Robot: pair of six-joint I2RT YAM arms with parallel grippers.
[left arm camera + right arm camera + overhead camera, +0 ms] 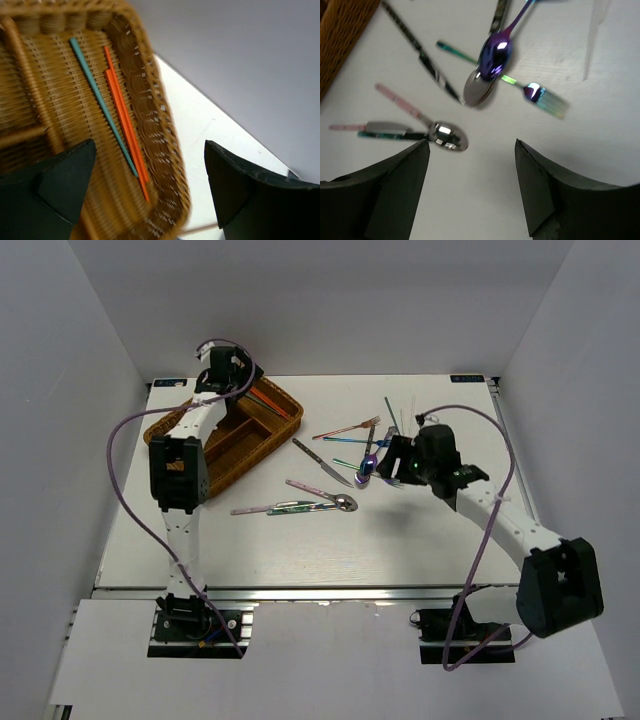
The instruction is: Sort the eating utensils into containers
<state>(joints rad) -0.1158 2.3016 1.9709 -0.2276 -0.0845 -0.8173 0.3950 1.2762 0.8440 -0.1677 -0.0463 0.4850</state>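
White table (pixel 300 550) takes up most of the overhead shot. A brown woven wicker cutlery tray (pixel 245 440) sits at an angle in the far left corner.

The left pincer (pixel 224 372) hangs over the tray's far end. In its own camera the left pincer (pixel 150 165) is spread wide with nothing between the fingers. Right below it, one teal chopstick (pixel 100 100) and a pair of red-orange chopsticks (pixel 122 115) lie side by side in the compartment along the tray's outer wall.

The right pincer (pixel 390 458) hovers over the loose pile mid-table, also spread and holding nothing.

Under it are a silver table knife (pixel 427 67), a pink-handled silver spoon (pixel 445 135) and an iridescent purple-blue spoon (pixel 495 52). The purple one rests on what looks like a plain silver spoon (pixel 477 90), though it's blurry. A green-handled iridescent fork (pixel 540 95) lies just beside those. A rose-gold fork (pixel 350 428) lies further back on the table.
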